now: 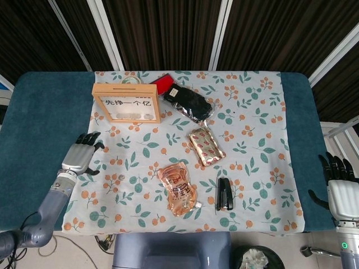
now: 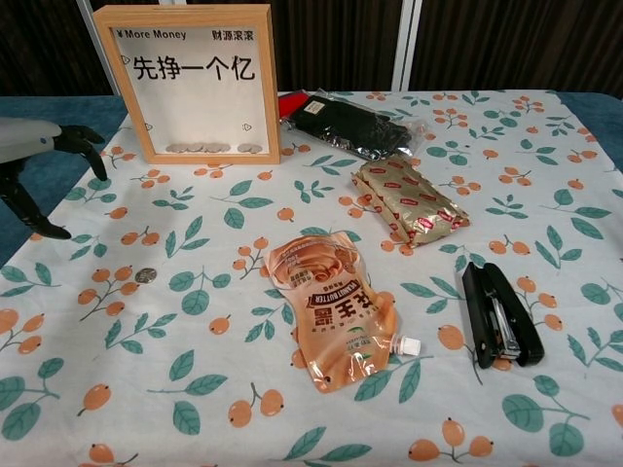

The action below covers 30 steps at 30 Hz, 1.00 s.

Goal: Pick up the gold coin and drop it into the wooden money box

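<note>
At the left edge of the chest view, the left hand [image 2: 34, 161] is cut off, fingers spread, holding nothing. The coin [image 2: 146, 275] lies small below the money box [image 2: 193, 83]. At lower right in the head view, the right hand [image 1: 341, 193] shows empty, fingers apart.

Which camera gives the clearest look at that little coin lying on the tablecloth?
The chest view: the coin is a distinct round disc among the printed leaves, left of the orange pouch. In the head view, the coin is only a tiny speck, near the left hand.
</note>
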Tool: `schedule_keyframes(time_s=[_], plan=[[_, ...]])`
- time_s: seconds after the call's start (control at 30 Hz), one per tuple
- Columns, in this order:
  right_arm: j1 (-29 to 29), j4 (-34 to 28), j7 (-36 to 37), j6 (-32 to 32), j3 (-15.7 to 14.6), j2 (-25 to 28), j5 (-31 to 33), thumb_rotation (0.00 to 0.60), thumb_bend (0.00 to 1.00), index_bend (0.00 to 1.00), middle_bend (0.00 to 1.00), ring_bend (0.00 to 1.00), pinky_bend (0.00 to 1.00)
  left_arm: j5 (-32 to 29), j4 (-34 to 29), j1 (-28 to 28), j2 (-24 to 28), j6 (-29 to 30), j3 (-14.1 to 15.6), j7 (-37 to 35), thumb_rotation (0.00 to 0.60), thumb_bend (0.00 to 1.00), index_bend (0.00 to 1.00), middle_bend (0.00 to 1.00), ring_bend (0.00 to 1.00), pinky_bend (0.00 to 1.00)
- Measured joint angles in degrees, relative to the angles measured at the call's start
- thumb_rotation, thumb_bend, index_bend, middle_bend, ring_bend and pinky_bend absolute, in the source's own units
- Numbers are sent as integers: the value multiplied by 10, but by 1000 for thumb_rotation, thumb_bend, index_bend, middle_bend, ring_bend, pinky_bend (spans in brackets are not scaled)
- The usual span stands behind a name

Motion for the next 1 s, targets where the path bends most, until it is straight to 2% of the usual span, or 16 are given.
schedule_keyframes(time_s=[0.37, 0.7, 1.0], plan=[[-1, 1, -5, 0, 5, -1, 9, 600, 302, 0, 0, 0, 0, -39, 16, -36, -53, 11, 13, 54, 600, 39, 319, 0, 0, 0], [0, 2, -2, -2, 6, -1, 11, 600, 303, 0, 0, 0, 0, -58, -2, -55, -65, 13, 24, 76, 600, 38, 318, 0, 0, 0], [-2, 2, -4, 0, 7, -1, 13, 600, 302, 0, 0, 0, 0, -72, 6, -67, -80, 12, 37, 90, 600, 38, 330, 0, 0, 0]])
